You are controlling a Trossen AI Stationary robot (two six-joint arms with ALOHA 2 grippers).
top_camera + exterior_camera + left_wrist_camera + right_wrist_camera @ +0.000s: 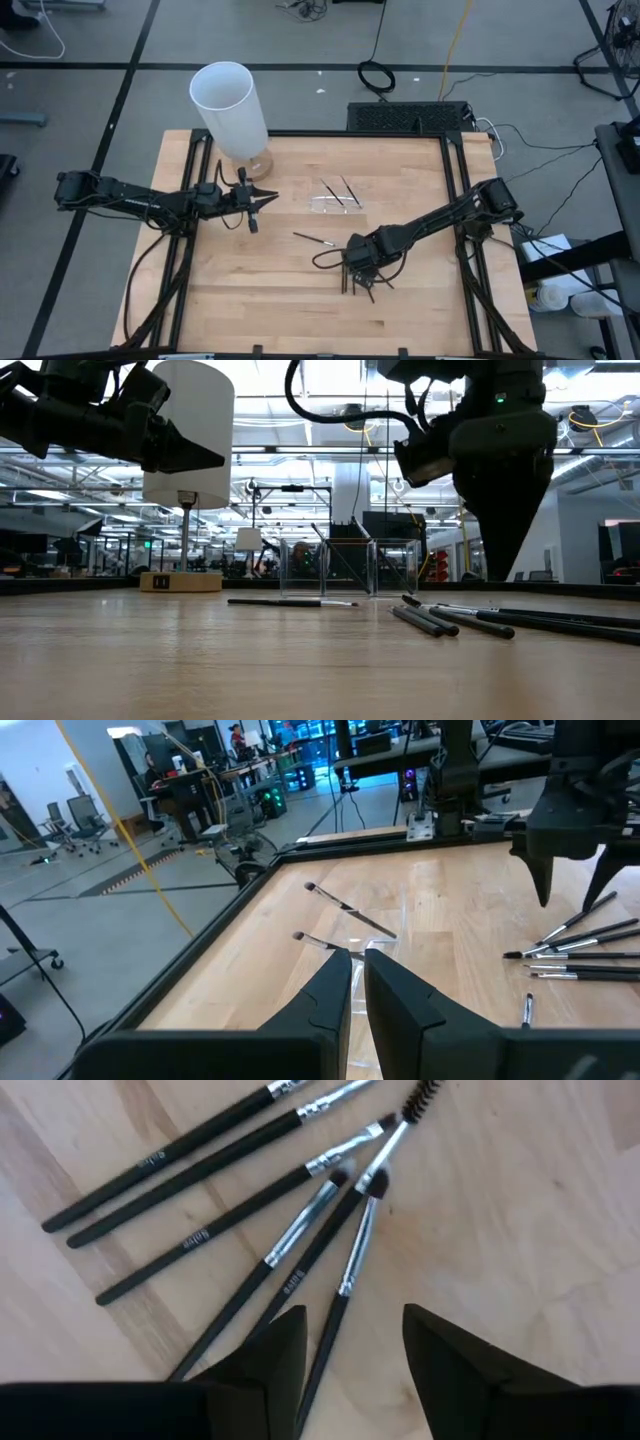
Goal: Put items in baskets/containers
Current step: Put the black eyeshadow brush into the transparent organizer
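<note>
- The right gripper [345,1350], two dark fingers set wide apart and holding nothing, hangs point-down just above a fan of thin black-handled, silver-ferruled make-up brushes [300,1230] lying on the pale wooden table [240,300].
- In the high view that right gripper [358,268] sits at about five o'clock from the table's centre, with the loose brush pile [365,285] right beneath it.
- Risk, as I judge it: the handles overlap and converge at their tips, so closing here could pinch two brushes at once, or roll one sideways out of the fingers. A descent slightly off a single handle would likely push the fan apart.
- One single black brush [312,239] lies apart, at about nine o'clock from the gripper.
- The small clear plastic tray [335,204] lies at about eleven o'clock from the gripper, near the table's middle, with two brushes [345,192] leaning in it. It is nearly invisible and looks light, so a nudge on delivery could shift or tip it.
- The left gripper [268,199], fingers nearly together and empty, waits in the air at about nine o'clock from the tray, beside a tall white cylinder on a round wooden base [231,110].
- Room: open wood lies between pile and tray. The table's front edge is near the pile at six o'clock, and the black frame rail [455,190] runs along three o'clock.
</note>
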